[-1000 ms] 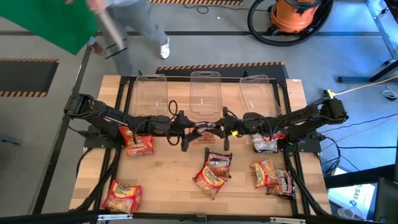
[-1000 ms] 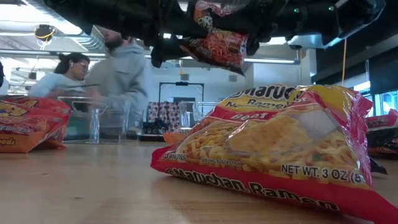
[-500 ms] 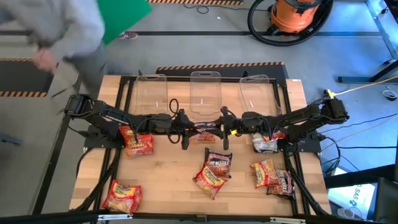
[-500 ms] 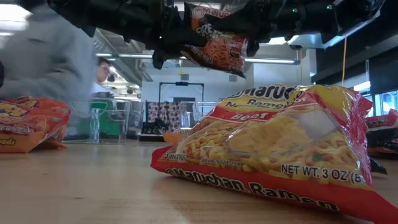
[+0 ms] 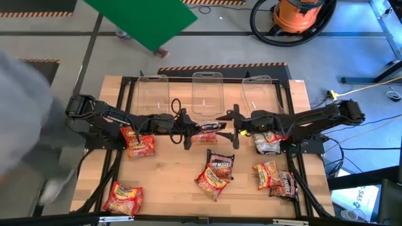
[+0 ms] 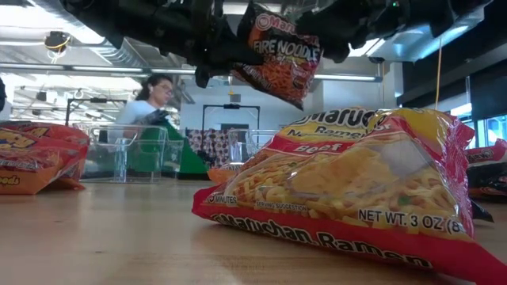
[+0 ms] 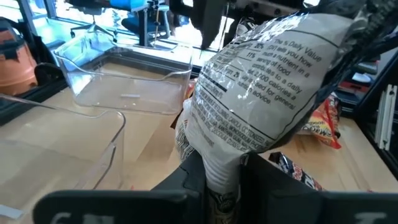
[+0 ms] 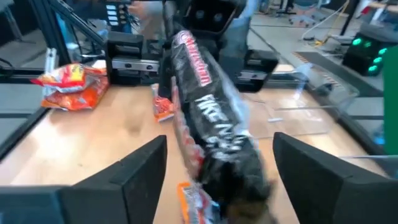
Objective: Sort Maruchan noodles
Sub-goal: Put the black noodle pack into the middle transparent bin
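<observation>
Now the right end effector (image 5: 229, 117) has opened and drawn back from the dark noodle packet (image 5: 206, 127), which stays clamped in the left end effector (image 5: 188, 129) above mid-bench (image 5: 169, 188), just before the clear bins (image 5: 207, 94). Handover looks complete.

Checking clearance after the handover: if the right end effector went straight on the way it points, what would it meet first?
Probably the dark noodle packet the left end effector holds; the right end effector stands open just short of it.

Noodle packets: one dark packet (image 5: 207, 126) held aloft at table centre; red-orange packets (image 5: 139, 143) and others lying flat, scattered across left, middle and right of table.
</observation>
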You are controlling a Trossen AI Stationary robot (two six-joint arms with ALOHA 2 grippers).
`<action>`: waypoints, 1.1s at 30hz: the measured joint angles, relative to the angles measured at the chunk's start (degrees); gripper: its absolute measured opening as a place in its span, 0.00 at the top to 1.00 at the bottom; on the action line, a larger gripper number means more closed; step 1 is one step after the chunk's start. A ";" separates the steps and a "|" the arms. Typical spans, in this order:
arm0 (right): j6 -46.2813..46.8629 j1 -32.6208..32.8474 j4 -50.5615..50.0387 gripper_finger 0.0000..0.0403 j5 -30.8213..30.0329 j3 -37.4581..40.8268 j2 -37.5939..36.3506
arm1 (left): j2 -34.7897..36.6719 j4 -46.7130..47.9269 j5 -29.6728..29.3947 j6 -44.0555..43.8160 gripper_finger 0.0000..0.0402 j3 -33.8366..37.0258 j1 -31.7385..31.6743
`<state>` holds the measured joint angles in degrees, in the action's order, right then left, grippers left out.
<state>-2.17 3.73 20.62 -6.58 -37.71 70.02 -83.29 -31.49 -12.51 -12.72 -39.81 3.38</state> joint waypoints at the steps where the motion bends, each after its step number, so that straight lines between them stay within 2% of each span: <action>1: -0.58 0.00 -0.41 0.31 -0.46 0.00 -0.82 | 0.00 0.06 0.00 0.27 0.88 0.00 0.00; 5: -1.41 0.00 -2.92 0.31 -1.46 -1.86 -2.71 | 0.00 1.18 0.00 0.43 0.88 0.00 0.00; 8: -2.92 0.00 -9.90 0.30 -1.27 -7.14 -2.04 | 0.00 2.25 -0.06 0.25 0.88 0.00 0.00; 15: -2.86 0.00 -34.80 0.30 -0.79 -24.20 6.79 | 0.00 2.49 -0.48 -0.33 0.88 0.00 0.00; 19: -2.87 0.00 -44.05 0.30 0.04 -31.30 13.42 | 0.00 2.45 -0.48 -0.67 0.88 0.02 0.00; 24: -3.08 0.00 -50.38 0.30 1.19 -36.74 19.38 | 0.00 2.37 -0.46 -0.69 0.88 0.02 0.00; 28: -4.28 0.00 -50.83 0.31 1.13 -37.83 21.48 | 0.00 2.35 -0.46 -0.69 0.88 0.07 0.00; 31: -4.52 0.00 -50.84 0.36 0.98 -37.83 21.98 | 0.00 2.53 -0.46 -0.69 0.88 0.07 0.00; 33: -4.61 0.00 -50.70 0.44 0.98 -37.83 21.97 | 0.00 2.49 -0.44 -0.67 0.86 0.07 0.00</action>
<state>-6.77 3.73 -30.08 -5.60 -75.55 91.99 -83.29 -28.99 -12.96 -13.39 -39.75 3.38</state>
